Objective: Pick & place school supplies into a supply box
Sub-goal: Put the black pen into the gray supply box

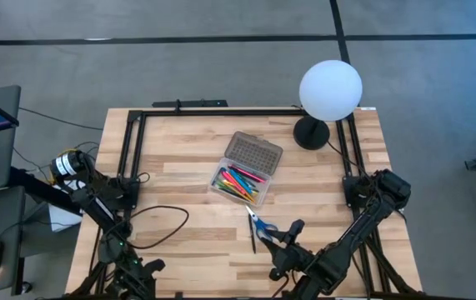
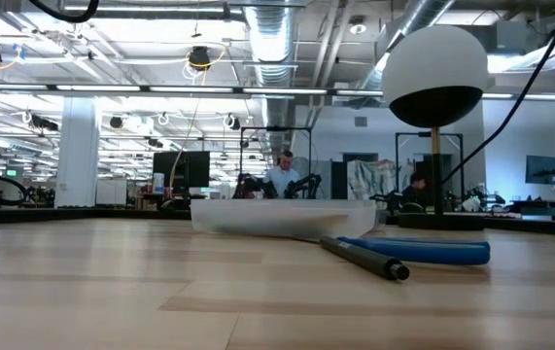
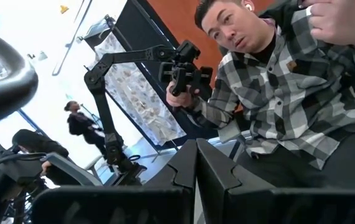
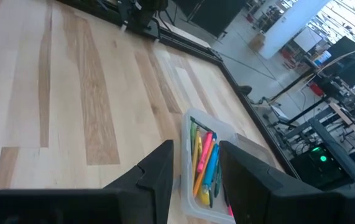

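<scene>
right gripper point(image 1: 288, 239) near table's point(image 1: 179, 175) front edge, fingers apart, holding nothing | scissors point(image 1: 260, 225) and black pen point(image 1: 253, 237) just beside it | supply box point(image 1: 242, 180) mid-table, lid open, pens point(image 4: 204, 163) inside | left gripper point(image 3: 196, 163) closed, empty, front-left corner

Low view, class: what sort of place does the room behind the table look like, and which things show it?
Probably an open-plan robotics lab or workshop: exposed ceiling ducts, rows of desks with monitors, and another robot arm near a person in the left wrist view.
</scene>
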